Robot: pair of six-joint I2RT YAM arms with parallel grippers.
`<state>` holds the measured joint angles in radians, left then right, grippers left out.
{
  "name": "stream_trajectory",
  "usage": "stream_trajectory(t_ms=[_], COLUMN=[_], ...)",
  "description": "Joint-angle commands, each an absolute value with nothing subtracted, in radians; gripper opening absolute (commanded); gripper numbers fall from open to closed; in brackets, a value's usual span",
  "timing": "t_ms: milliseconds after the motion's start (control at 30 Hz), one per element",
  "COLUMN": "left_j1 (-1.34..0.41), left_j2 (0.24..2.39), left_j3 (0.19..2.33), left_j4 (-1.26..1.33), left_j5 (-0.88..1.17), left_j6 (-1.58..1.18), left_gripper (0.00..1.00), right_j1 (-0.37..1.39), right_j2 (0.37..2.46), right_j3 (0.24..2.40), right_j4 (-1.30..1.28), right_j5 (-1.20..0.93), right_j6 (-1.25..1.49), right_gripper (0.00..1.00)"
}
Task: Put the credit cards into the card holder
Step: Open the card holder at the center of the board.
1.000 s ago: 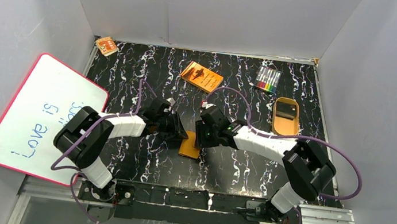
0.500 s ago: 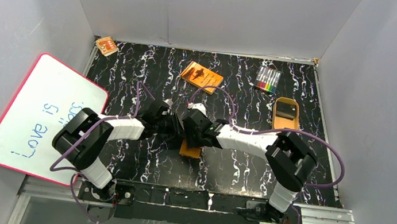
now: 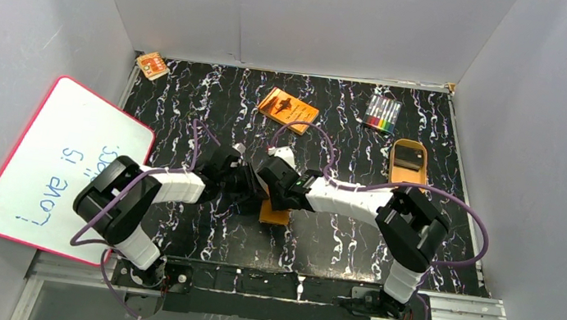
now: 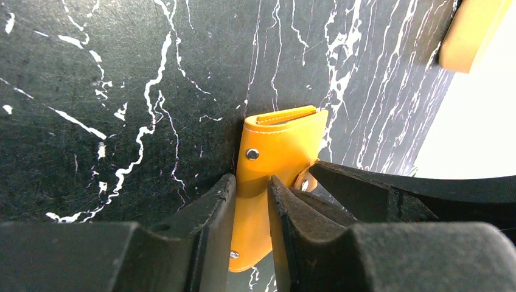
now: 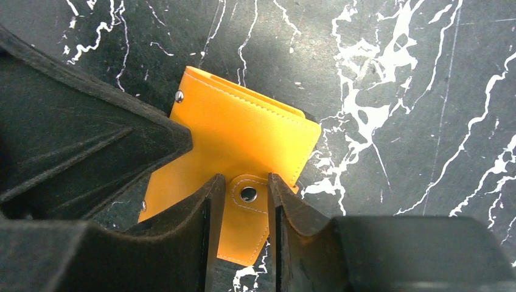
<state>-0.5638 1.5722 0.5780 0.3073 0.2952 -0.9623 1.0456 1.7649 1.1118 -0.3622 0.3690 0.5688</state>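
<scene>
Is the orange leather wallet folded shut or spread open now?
Folded shut: the orange leather wallet lies flat, its snap tab wrapped over the front cover; no inner pockets show.

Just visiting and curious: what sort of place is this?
Probably a robot test booth: plain grey walls box in a marbled black table, two arms are bolted to its near edge, and props like a marker pack.

Black white-veined marble tabletop (image 3: 334, 249), plain grey walls (image 3: 299, 13) on three sides, even light
</scene>
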Motion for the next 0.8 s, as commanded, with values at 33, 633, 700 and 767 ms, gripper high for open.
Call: stream_trajectory(t_ms=[33, 633, 700, 767], left_j1=[-0.584, -0.584, -0.584, -0.584], left_j2=[1.579, 1.433, 1.428, 1.436], left_j3=[0.526, 0.618, 0.618, 0.613], left_j4=[0.14, 0.06, 0.1, 0.155], left_j5=[0.257, 0.242, 0.262, 0.289], left_j6=[-0.938, -0.975, -0.998, -1.022], left_gripper=[0.26, 0.26, 0.26, 0.26], right_j1=[1.056, 1.057, 1.057, 1.057], right_j2=[1.77, 1.719, 1.715, 1.713], right_j3=[1.106, 1.071, 1.068, 1.066], right_j4=[-0.428, -0.416, -0.413, -0.409], right_j5=[0.422, 0.422, 0.419, 0.416], right_j6=[0.56, 0.562, 0.563, 0.565], right_gripper=[0.33, 0.0, 0.0, 0.0])
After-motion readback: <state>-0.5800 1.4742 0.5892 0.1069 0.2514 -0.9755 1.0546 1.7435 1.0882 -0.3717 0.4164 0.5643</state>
